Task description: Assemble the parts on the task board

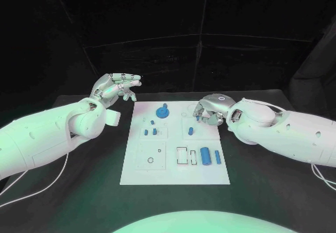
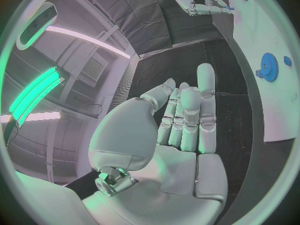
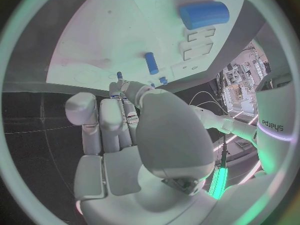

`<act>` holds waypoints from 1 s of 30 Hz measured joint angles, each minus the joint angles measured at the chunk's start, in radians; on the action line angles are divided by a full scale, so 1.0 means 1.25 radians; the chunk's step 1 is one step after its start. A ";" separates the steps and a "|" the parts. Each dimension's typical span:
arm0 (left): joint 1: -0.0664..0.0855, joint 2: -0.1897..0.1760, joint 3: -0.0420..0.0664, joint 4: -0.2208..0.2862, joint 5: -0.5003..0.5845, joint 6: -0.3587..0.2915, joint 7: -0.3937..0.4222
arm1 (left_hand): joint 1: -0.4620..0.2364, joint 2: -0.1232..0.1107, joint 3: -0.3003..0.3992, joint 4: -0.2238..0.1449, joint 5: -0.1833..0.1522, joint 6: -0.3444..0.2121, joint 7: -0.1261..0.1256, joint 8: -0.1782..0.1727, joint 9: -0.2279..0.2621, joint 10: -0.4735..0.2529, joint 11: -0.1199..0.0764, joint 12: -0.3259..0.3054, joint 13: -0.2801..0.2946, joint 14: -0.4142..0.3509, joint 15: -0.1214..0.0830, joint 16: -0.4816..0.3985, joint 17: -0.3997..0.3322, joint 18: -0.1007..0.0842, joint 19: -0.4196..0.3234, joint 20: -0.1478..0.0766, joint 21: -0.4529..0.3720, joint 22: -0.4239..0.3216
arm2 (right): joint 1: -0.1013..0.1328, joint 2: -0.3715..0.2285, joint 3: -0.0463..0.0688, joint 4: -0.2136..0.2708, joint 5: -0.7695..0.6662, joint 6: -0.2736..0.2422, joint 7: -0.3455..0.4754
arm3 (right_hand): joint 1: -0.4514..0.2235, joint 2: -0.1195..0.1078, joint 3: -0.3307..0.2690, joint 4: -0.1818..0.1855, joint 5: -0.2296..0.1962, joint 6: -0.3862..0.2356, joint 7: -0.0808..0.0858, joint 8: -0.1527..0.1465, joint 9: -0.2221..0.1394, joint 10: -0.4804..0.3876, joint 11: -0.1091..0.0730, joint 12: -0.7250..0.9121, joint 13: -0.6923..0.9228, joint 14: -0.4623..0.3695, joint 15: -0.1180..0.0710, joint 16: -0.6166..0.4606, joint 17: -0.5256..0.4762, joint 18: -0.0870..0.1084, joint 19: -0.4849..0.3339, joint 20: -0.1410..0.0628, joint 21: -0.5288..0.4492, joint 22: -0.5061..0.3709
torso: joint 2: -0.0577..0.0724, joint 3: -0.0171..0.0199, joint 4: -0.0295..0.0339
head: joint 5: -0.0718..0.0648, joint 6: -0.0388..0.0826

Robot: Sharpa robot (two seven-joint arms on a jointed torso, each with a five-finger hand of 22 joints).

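Note:
The white task board (image 1: 175, 167) lies in the middle of the black table. On it are a blue gear (image 1: 162, 113) (image 2: 269, 65), a thick blue cylinder (image 1: 205, 155) (image 3: 203, 15), a thinner one (image 1: 218, 157) and small blue pegs (image 1: 146, 131) (image 1: 191, 130) (image 3: 151, 62). My right hand (image 1: 210, 109) hovers over the board's far right part with fingers curled down. It pinches a small blue part (image 3: 119, 76) at its fingertips. My left hand (image 1: 115, 87) (image 2: 181, 120) is raised beside the board's far left corner, with fingers apart and nothing in it.
Black table (image 1: 84, 194) surrounds the board on all sides. White cables trail off near the left arm (image 1: 42, 182) and the right arm (image 1: 322, 174). A dark curtain closes off the back.

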 measured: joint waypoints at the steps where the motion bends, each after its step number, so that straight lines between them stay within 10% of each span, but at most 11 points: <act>1: 0.000 0.000 0.000 0.000 0.000 0.000 0.000 | 0.000 0.000 0.000 0.000 0.000 0.000 0.000 0.000 0.000 0.000 0.000 0.000 0.000 0.000 0.000 0.000 0.000 0.000 0.000 0.000 0.000 0.000 | 0.000 -0.002 0.000 0.008 0.002 -0.003 0.000 | 0.000 0.000 0.000 0.000 0.000 0.000 0.000 0.000 0.000 0.000 0.000 0.000 0.000 0.000 0.000 0.000 0.000 0.000 0.000 0.000 0.000 0.000 | 0.000 0.0000 0.0000 | 0.001 0.001; 15: 0.000 -0.001 0.000 0.005 0.000 0.000 -0.001 | 0.000 0.000 0.002 -0.002 0.000 -0.003 0.003 0.000 0.000 0.000 0.000 0.000 -0.001 0.000 0.000 0.000 -0.002 0.000 0.000 0.000 0.000 0.000 | 0.005 0.012 0.001 0.110 0.038 -0.039 0.002 | -0.006 0.000 0.003 -0.003 -0.001 0.000 0.000 0.000 0.000 0.000 0.000 -0.002 -0.001 0.000 0.000 0.003 0.003 0.000 0.003 -0.003 0.003 0.004 | 0.001 0.0000 0.0018 | 0.021 0.003; 30: 0.000 0.002 0.000 0.007 0.001 0.000 -0.001 | 0.000 0.000 0.002 -0.002 0.000 -0.003 0.003 0.000 0.000 0.000 0.000 0.000 -0.001 -0.003 0.003 0.000 -0.002 0.000 0.000 0.000 0.000 -0.001 | -0.021 0.118 0.001 0.082 0.059 -0.049 0.024 | -0.020 -0.001 0.003 -0.003 -0.001 0.000 0.000 0.000 0.000 -0.003 0.003 -0.005 -0.001 0.000 0.000 0.011 0.005 0.000 0.003 -0.003 0.006 0.006 | 0.001 0.0008 -0.0004 | 0.074 -0.010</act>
